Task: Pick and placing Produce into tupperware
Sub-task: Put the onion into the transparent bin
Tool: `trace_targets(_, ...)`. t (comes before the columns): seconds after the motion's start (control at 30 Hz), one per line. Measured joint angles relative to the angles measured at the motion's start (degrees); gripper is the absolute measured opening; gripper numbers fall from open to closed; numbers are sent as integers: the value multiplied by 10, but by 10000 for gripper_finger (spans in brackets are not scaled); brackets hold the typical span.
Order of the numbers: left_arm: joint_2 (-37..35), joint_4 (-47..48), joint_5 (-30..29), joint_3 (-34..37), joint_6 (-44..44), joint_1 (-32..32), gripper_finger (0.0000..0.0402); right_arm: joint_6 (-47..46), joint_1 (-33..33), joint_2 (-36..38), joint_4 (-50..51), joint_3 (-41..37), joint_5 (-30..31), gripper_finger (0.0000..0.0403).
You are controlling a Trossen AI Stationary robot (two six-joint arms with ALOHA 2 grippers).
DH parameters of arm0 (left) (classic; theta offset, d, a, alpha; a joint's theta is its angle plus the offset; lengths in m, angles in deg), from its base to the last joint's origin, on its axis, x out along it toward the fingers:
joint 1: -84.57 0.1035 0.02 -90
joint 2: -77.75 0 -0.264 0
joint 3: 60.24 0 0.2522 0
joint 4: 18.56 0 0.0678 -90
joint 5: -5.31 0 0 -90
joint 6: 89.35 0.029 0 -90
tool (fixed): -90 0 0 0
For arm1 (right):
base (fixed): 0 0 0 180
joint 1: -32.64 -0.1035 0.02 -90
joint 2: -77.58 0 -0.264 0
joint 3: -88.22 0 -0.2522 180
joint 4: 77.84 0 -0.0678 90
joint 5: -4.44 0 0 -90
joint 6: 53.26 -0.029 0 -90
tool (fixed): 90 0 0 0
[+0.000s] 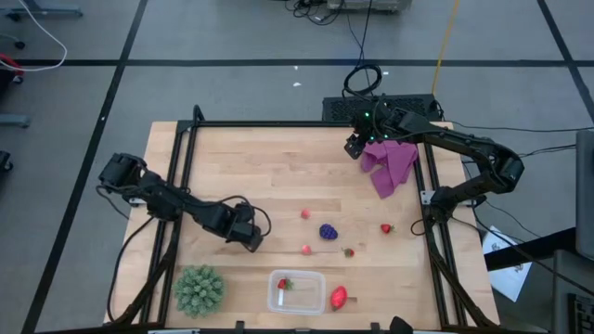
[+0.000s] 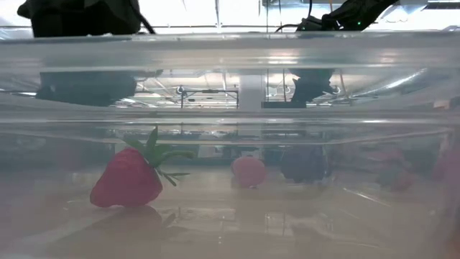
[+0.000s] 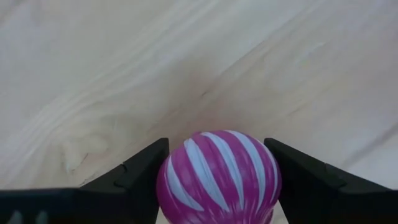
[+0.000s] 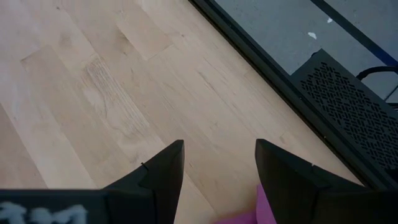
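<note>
Holding a magenta ball (image 3: 217,176) with white stripes, the left gripper (image 1: 249,237) sits over the left half of the table (image 1: 278,158), a bit above the near edge. Its two dark fingers (image 3: 134,171) press on the ball from both sides, with bare wood under it.

The tupperware (image 1: 297,291) stands at the near edge of the table, close to the middle. One strawberry (image 2: 128,176) lies inside it, on the left side of the box. Just beside the box on its right lies a bigger strawberry (image 1: 339,297). On the other side, near the left near corner, sits a spiky green ball (image 1: 199,289).

More produce lies on the wood between the gripper and the right edge. The dark grape bunch (image 1: 329,231) is near the middle. Two tiny pink pieces (image 1: 305,214) lie to its left, one farther back and one nearer. Two small strawberries (image 1: 386,228) lie to its right.

The right gripper (image 1: 356,146) hangs over the far right corner, touching nothing. Its fingers (image 4: 158,174) are spread apart with nothing between them. A purple cloth (image 1: 390,165) lies right beside it.
</note>
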Motion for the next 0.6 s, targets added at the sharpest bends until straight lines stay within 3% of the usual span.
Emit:
trace_targets(0.37,0,105,-2,-161,81,17,268,4,0,0,-1,0,0,187)
trace_targets(0.6,8,24,-5,-240,90,-29,268,11,4,0,-7,0,0,187)
